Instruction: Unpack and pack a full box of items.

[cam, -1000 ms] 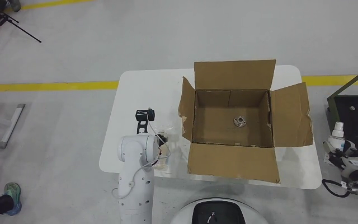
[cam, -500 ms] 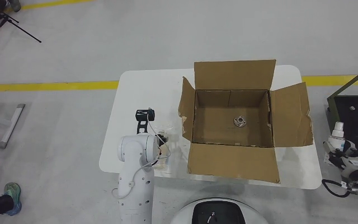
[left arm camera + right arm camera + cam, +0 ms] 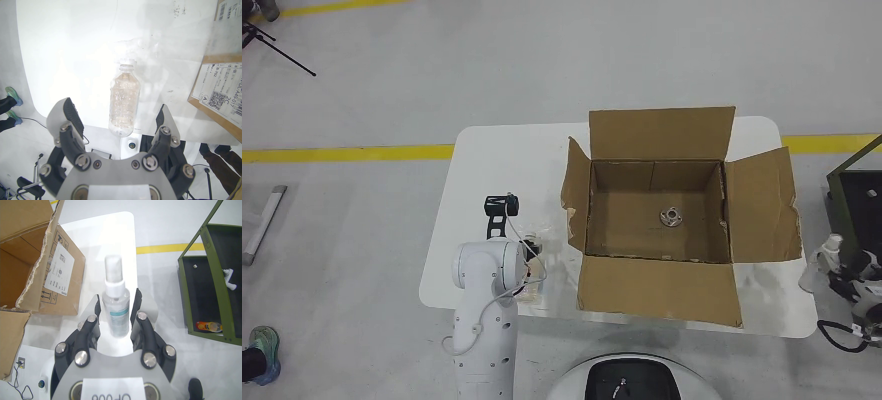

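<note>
Item: spray bottle (image 3: pixel 116 308), in opening right pincer (image 3: pixel 118 297), now nearer the cardboard box (image 3: pixel 762 215); we judge packing underway. Left pincer (image 3: pixel 116 107): released, over water bottle (image 3: pixel 123 102) on desk (image 3: pixel 75 47)

The box (image 3: pixel 622 232) stands open from above, its flaps (image 3: pixel 662 132) splayed outward around it.

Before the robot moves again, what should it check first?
1. Left hand open: ok.
2. Bottle lying lined up with it: ok.
3. Left hand low enough to grab: cannot tell.
4. Right hand shut on spray: no, opening.
5. Box open, room inside: ok; one small metal part on its floor.
</note>
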